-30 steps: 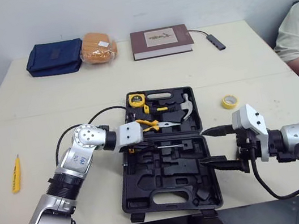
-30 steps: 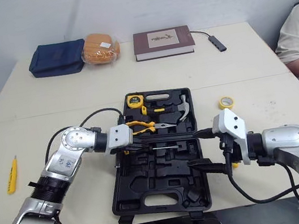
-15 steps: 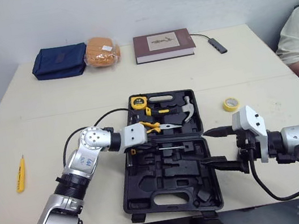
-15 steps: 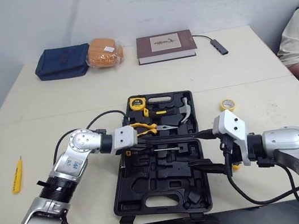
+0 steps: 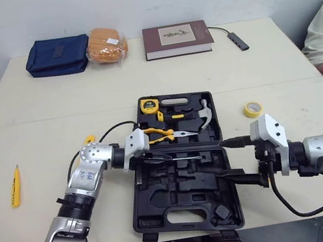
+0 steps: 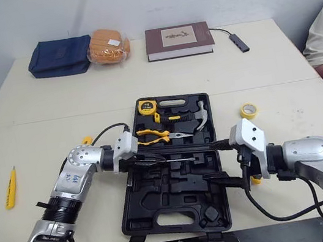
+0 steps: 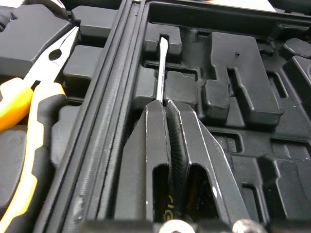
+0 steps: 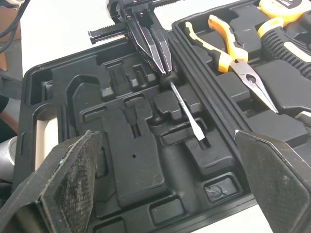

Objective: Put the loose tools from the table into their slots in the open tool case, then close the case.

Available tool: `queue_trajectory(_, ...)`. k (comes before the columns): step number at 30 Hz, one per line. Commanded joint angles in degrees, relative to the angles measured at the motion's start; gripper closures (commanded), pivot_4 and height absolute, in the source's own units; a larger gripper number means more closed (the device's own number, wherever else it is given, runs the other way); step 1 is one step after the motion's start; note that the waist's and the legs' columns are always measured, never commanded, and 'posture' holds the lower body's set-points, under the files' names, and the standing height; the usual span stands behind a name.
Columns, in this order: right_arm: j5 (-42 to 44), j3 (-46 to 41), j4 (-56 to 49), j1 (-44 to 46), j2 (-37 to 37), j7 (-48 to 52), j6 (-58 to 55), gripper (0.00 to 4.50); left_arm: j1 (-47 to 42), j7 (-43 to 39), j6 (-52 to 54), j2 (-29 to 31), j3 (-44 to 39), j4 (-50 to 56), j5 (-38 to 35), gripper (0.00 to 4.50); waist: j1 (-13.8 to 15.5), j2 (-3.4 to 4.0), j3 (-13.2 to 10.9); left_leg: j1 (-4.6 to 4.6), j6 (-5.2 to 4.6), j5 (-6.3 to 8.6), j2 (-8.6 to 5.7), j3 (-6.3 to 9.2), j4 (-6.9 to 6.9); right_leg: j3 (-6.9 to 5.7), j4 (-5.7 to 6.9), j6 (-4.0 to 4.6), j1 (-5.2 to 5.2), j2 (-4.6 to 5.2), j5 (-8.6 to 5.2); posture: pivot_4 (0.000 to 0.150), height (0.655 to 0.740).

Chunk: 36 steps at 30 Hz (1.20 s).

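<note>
Screwdriver (image 7: 162, 68) handle seemingly pinched between fingers of left gripper (image 7: 167, 104), shaft protruding.

Quantities: one black plastic tool case (image 5: 182, 186), one yellow tape measure (image 5: 147, 105), one pair of yellow-handled pliers (image 5: 164, 135), one steel-headed hammer (image 5: 204, 114), one flat-blade screwdriver (image 7: 161, 68), one yellow tape roll (image 5: 251, 109).

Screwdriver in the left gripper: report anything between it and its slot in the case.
Nothing visible does. The left gripper, jaws shut, holds the screwdriver with its blade lying over a bare moulded recess of the tool case. No other tool lies in that recess.
</note>
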State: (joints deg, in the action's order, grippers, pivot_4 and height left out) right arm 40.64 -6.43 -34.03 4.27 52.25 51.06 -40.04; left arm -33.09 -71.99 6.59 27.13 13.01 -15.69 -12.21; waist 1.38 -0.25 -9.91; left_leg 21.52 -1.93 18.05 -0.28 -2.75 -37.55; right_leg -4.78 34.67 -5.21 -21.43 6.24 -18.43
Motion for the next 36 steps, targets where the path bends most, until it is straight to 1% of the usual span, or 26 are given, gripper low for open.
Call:
queue_trajectory(1,0.3,-0.1,-1.6,0.5,-0.4,0.2,0.6,0.00,-0.1,-0.1,-1.3,0.5,1.5,-0.8,2.3,4.38,0.0,-0.05,0.0,0.00,0.00,0.00,0.00,0.00,0.00,0.01,0.02,-0.04,0.00,0.00,0.02,0.150,0.7400)
queue_trajectory(9,0.5,-0.5,-2.2,-0.2,-0.5,-0.1,0.4,0.00,-0.6,2.0,-3.0,2.3,6.2,-5.0,9.8,4.38,0.1,-0.05,0.0,-0.06,-0.01,-0.01,0.00,0.02,0.01,0.04,0.08,-0.06,0.01,0.05,0.04,0.150,0.7400)
queue_trajectory(17,0.6,-0.5,-2.5,-0.5,-0.5,-0.4,0.4,0.00,-2.3,1.7,-1.2,-0.3,1.7,-2.4,3.4,4.38,0.1,-0.04,-0.1,-0.16,-0.09,0.00,-0.02,0.08,-0.03,0.03,0.06,-0.07,0.16,0.14,0.05,0.150,0.7400)
queue_trajectory(23,0.5,-0.4,-2.6,-0.7,-0.4,-0.2,0.4,0.00,-2.8,1.7,0.4,-1.7,-0.7,-1.4,0.6,4.38,0.1,-0.09,-0.2,0.01,-0.05,-0.02,-0.03,0.08,-0.05,-0.01,0.07,-0.08,0.01,0.13,0.05,0.150,0.7400)
queue_trajectory(27,0.4,-0.4,-2.4,-0.8,-0.4,0.0,0.5,0.00,-3.1,1.0,1.5,-1.9,-1.3,-0.1,-0.8,4.38,0.1,-0.10,-0.2,0.02,-0.05,-0.02,-0.04,0.08,-0.06,-0.03,0.09,-0.09,0.00,0.13,0.06,0.150,0.7400)
queue_trajectory(31,0.3,-0.3,-2.3,-0.8,-0.3,0.1,0.6,0.00,-3.6,0.9,1.7,-1.9,-1.1,-0.1,-0.5,4.38,0.1,-0.11,-0.2,0.03,-0.04,-0.02,-0.04,0.08,-0.07,-0.05,0.09,-0.09,0.00,0.13,0.06,0.150,0.7400)
queue_trajectory(36,0.1,0.0,-2.3,-0.6,-0.6,0.0,0.6,0.00,-4.0,-0.5,4.5,-2.4,-2.1,0.4,-3.1,4.38,0.1,-0.11,-0.3,0.05,-0.04,-0.02,-0.05,0.08,-0.07,-0.07,0.08,-0.09,0.00,0.12,0.06,0.150,0.7400)
